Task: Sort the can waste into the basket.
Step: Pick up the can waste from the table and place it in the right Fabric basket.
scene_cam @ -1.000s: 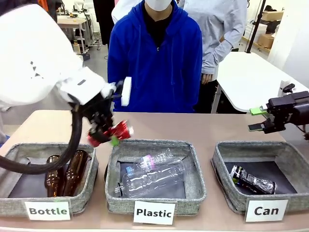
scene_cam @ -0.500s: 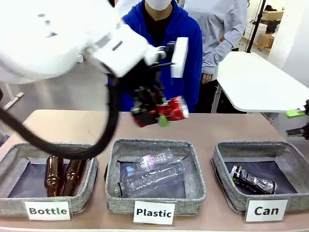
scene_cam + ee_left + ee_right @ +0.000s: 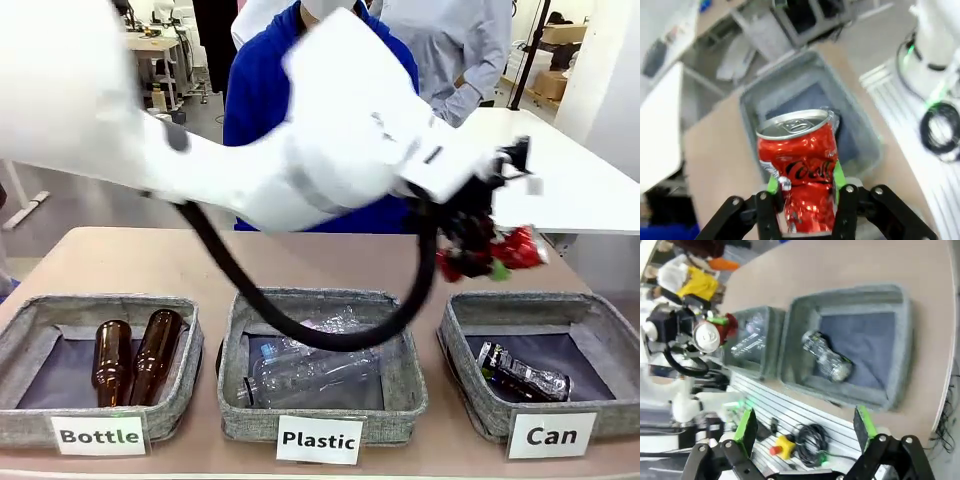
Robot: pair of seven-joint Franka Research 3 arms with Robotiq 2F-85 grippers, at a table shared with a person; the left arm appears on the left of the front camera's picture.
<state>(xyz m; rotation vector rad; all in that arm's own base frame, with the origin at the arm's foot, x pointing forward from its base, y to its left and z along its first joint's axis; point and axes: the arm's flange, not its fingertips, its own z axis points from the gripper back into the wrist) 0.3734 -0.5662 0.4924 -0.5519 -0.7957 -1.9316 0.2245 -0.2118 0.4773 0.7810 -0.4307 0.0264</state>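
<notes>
My left gripper [image 3: 490,262] is shut on a dented red cola can [image 3: 520,247], held in the air above the far left corner of the grey basket [image 3: 458,345] labelled "Can". In the left wrist view the can [image 3: 797,165] stands upright between the green pads, with the basket [image 3: 862,132] below it. A crushed dark container [image 3: 522,372] lies inside the basket. My right gripper [image 3: 805,430] is open and holds nothing; it looks down on the basket [image 3: 850,292] from high up and shows the left gripper with the can [image 3: 710,335] off to the side.
The "Plastic" basket [image 3: 400,400] in the middle holds clear bottles [image 3: 310,365]. The "Bottle" basket [image 3: 30,420] at the left holds two brown bottles [image 3: 140,355]. A person in a blue hoodie [image 3: 260,110] stands at the far side. My left arm spans the table's middle.
My left arm has swung right with the can, from over the far left corner of the "Plastic" basket, to the "Can" basket. The right gripper has left the front view's right edge.
</notes>
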